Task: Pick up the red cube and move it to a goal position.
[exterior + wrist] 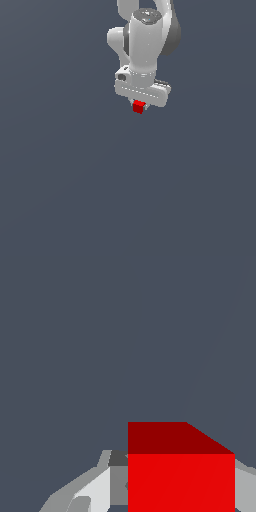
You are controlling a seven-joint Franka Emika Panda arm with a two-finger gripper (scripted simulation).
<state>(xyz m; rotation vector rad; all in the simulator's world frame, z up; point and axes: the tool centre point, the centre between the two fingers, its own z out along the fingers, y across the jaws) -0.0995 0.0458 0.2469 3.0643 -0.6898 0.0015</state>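
The red cube (138,106) is a tiny bright red block just under the white hand of the arm, in the upper middle of the exterior view. My gripper (138,106) sits directly over it, with the cube between the fingers. In the wrist view the red cube (181,481) fills the space between the grey fingers (90,491), which press against its sides. The fingertips themselves are mostly hidden by the hand in the exterior view. No goal marker shows in either view.
A plain dark grey-blue surface (75,190) fills both views. The white arm (145,40) rises behind the hand toward the exterior view's top edge.
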